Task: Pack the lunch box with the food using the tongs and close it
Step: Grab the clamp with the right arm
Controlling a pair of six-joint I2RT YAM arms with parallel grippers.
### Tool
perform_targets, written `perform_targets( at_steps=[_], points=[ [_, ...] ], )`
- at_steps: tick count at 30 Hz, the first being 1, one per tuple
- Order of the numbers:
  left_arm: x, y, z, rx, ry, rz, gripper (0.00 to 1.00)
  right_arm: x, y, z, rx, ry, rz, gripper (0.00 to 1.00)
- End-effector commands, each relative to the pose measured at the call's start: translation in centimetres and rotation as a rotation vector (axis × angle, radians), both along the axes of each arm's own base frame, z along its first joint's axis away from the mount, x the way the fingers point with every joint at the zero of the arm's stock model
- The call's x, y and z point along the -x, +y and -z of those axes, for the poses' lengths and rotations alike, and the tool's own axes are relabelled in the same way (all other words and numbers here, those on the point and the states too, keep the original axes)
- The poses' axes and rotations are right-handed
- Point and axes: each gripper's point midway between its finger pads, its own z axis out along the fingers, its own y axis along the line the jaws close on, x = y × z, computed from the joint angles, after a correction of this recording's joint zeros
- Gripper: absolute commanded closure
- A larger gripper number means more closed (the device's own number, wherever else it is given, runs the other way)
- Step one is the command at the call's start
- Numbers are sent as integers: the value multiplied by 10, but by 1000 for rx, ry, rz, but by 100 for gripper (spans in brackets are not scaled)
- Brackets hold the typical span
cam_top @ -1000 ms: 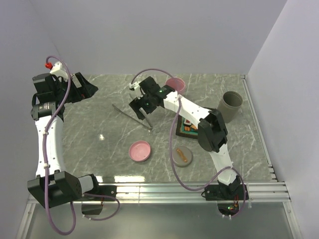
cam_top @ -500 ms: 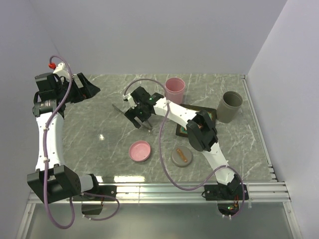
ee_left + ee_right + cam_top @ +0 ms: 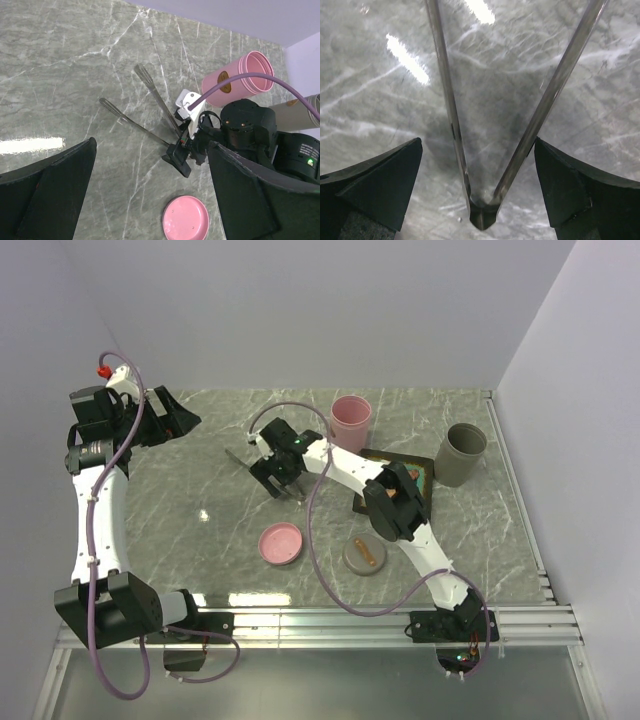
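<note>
The silver tongs (image 3: 238,458) lie flat on the marble, their V opening toward the far left. My right gripper (image 3: 287,488) hangs open just above their joined end (image 3: 484,216), one finger on each side and touching neither arm. In the left wrist view the tongs (image 3: 159,101) run under that gripper's black fingers (image 3: 178,160). My left gripper (image 3: 182,420) is open and empty at the far left, apart from everything. A brown oblong handle sits on a grey lid (image 3: 352,558). The right arm hides most of the food. I cannot tell which container is the lunch box.
A black square tray (image 3: 418,464) with teal inside sits under the right arm. A pink cup (image 3: 351,420) stands at the back, a grey cup (image 3: 462,453) at the right. A pink lid (image 3: 281,542) lies near the front, also in the left wrist view (image 3: 186,218).
My right arm has swung left and lowered, bringing its open gripper over the joined end of the tongs. The left arm has barely shifted. The tongs have not moved.
</note>
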Motion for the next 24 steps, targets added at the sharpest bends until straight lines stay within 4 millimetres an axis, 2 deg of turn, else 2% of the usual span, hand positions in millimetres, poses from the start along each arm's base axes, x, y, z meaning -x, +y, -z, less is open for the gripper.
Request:
perform_targets(
  at_steps=[1, 12, 19, 24],
  points=[
    [-2, -2, -14, -5, -55, 15, 1, -18, 18, -13, -68, -66, 42, 0],
    [-4, -1, -7, 4, -38, 11, 1, -29, 25, -2, -76, -78, 53, 1],
    [-7, 1, -4, 7, -22, 2, 0, -39, 31, 3, -69, -97, 60, 18],
    [-7, 2, -1, 3, -11, -1, 0, -40, 31, 2, -68, -98, 68, 20]
  ],
)
